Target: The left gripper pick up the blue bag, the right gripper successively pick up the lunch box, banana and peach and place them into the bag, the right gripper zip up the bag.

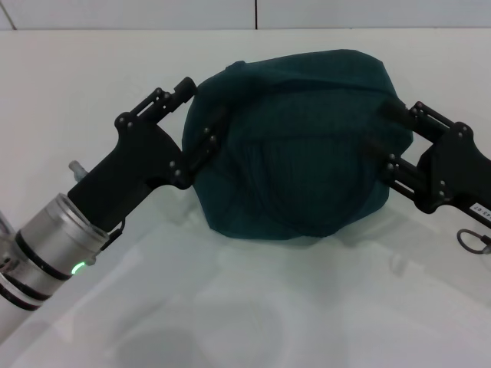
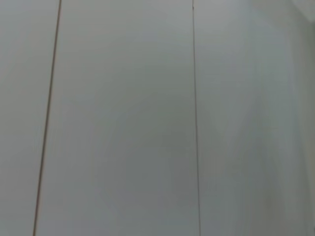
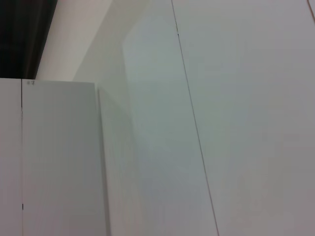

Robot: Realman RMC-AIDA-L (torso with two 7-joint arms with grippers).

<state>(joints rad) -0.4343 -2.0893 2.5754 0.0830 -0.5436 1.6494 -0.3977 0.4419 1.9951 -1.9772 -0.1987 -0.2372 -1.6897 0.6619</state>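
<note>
- Jaws: the left gripper has its jaws open over the left edge of the bag, the fabric not dented, so it does not look clamped on the cloth; the right gripper has its jaws at the bag's right edge, tips open over the fabric, not pinching it, but whether they touch it cannot be told.
- Left of frame: the left arm rises from the lower left corner, silver wrist with a green light lit, black claw body angled up and right toward the bag.
- Centre: the bag fills the upper middle of the head view, a rounded dark teal mass, between the two open claws; its shadow falls on the white table beneath.
- Right of frame: the right claw comes in from the right edge, a white label on its body; a metal ring shows just below it.
- Wrist views: both show only pale flat panels with thin dark seams; neither shows fingers or bag.
</note>
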